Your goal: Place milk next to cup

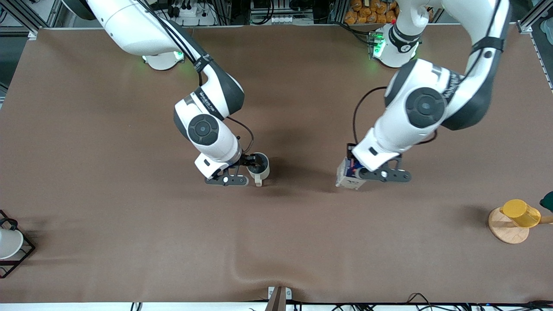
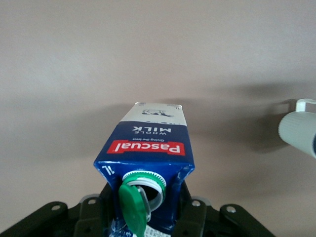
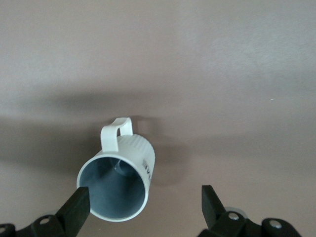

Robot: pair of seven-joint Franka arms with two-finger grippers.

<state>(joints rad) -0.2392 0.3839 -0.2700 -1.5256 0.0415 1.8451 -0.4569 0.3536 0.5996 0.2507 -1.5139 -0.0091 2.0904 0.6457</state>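
Observation:
The milk (image 1: 347, 177), a dark blue and white carton with a red band, is held in my left gripper (image 1: 353, 167), upright and high over the brown table. In the left wrist view the gripper (image 2: 148, 219) is shut on the milk (image 2: 148, 143) at its top, and the green cap (image 2: 134, 205) hangs flipped open. The pale cup (image 1: 259, 167) stands upright on the table, a gap away toward the right arm's end. My right gripper (image 3: 143, 205) is open just above the cup (image 3: 121, 177). One of its fingers (image 3: 76, 207) is at the rim, and the handle points away from the gripper.
A yellow cup (image 1: 520, 212) on a round wooden base (image 1: 506, 229) stands at the left arm's end of the table. At the right arm's end a white cup (image 1: 7, 244) sits in a black wire rack. The brown cloth wrinkles near the front edge (image 1: 242, 268).

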